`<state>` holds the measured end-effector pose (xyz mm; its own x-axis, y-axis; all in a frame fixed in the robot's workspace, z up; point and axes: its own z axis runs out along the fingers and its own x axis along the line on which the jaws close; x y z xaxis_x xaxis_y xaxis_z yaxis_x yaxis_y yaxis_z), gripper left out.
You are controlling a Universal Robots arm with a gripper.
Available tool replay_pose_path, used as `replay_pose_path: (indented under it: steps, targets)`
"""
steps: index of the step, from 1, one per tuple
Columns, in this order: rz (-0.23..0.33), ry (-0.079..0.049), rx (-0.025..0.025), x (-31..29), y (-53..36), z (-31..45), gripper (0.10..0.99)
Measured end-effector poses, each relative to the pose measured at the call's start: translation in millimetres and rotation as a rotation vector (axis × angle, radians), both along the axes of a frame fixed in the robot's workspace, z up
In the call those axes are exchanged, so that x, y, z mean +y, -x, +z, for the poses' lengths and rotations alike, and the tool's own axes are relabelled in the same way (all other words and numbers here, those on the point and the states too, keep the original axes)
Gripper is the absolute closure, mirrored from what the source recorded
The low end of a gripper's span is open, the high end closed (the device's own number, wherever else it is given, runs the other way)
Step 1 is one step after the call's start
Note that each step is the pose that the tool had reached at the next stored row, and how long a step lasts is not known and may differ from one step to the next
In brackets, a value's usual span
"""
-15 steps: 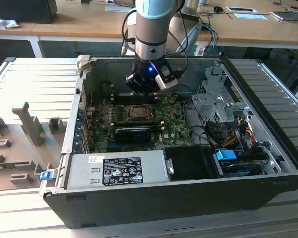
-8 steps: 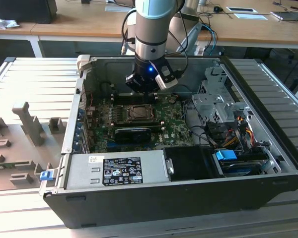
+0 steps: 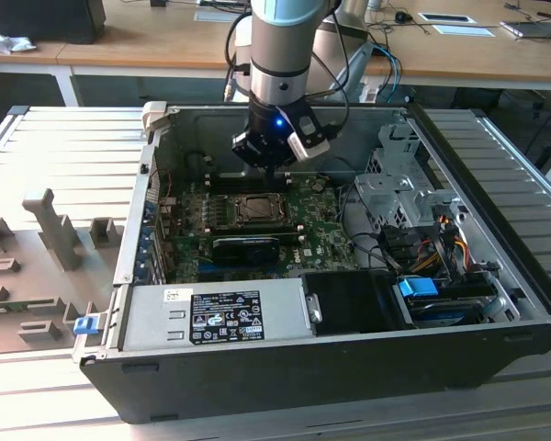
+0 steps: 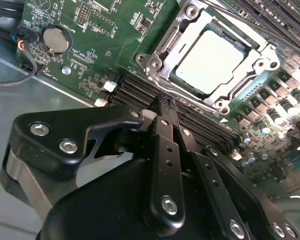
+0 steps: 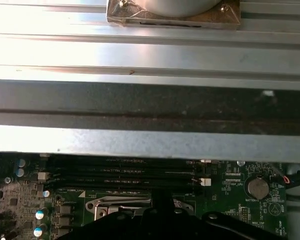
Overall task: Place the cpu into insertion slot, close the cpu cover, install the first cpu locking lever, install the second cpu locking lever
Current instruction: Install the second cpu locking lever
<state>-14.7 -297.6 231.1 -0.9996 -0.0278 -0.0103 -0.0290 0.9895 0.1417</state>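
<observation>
Arm descends from above into the open computer case (image 3: 496,303), wrist pointing straight down, a blue light lit on its side. Gripper (image 3: 274,167) hangs over the far edge of the green motherboard (image 3: 317,220), just behind the insertion slot (image 3: 254,209) in the exterior view, above the black memory slots (image 4: 140,90). In the second wrist view the gripper (image 4: 162,107) has its two black fingers (image 4: 166,150) pressed together at the tips, closed with nothing between them. The cpu (image 4: 215,62) lies flat in the insertion slot (image 4: 155,62), its pale metal face up. The cpu cover (image 4: 187,40) lies down around it, a metal frame bordering the chip on all sides. Whether either locking lever is latched I cannot tell. Coin battery (image 4: 56,39) sits on the board well apart from the socket, with a cable connector near it at the board's edge. Along the case's near side in the exterior view lies the grey power supply (image 3: 211,317); at the exterior view's right are a metal drive cage (image 3: 399,197) and coloured cables (image 3: 441,239). In the first wrist view the memory slots (image 5: 125,172) run beneath the case wall (image 5: 140,107).
</observation>
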Motion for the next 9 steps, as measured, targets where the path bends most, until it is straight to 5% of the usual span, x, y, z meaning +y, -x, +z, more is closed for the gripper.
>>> replay_pose_path:
  steps: [9]
  targets:
    - [-0.003, 0.0, 0.0, -1.2, 0.0, 2.3, 0.98]
